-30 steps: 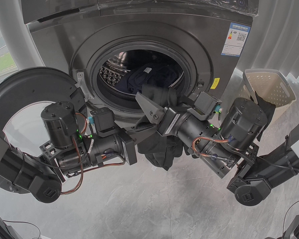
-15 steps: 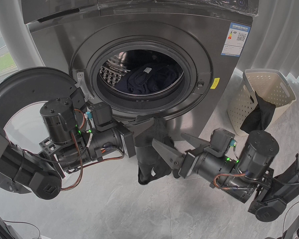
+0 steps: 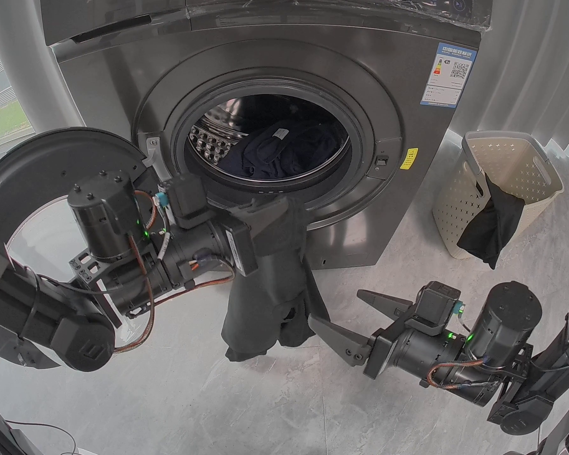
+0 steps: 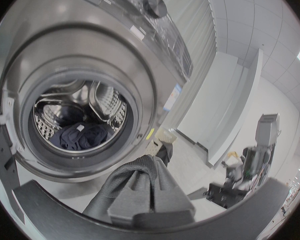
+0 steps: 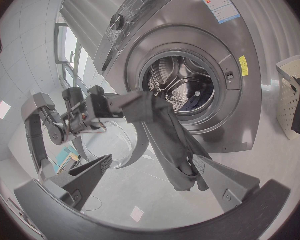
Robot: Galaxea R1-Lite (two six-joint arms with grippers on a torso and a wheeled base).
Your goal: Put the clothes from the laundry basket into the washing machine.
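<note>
A dark grey garment (image 3: 269, 292) hangs from my left gripper (image 3: 267, 215), which is shut on its top edge just below the washing machine's open port (image 3: 269, 137). The left wrist view has the cloth (image 4: 130, 177) folded over the closed fingers (image 4: 170, 200). Dark navy clothes (image 3: 278, 150) lie in the drum (image 4: 78, 138). My right gripper (image 3: 353, 320) is open and holds nothing, low over the floor to the right of the hanging garment (image 5: 175, 140). The laundry basket (image 3: 518, 165) stands at the right of the machine, a black garment (image 3: 493, 225) draped over its rim.
The round machine door (image 3: 57, 165) stands swung open on the left, behind my left arm. A curtain (image 3: 537, 52) hangs behind the basket. Grey tiled floor (image 3: 234, 399) stretches in front of the machine.
My right gripper has pulled away from the garment at the port and dropped low to the right, open. The garment now hangs from the left gripper alone, which has risen slightly.
</note>
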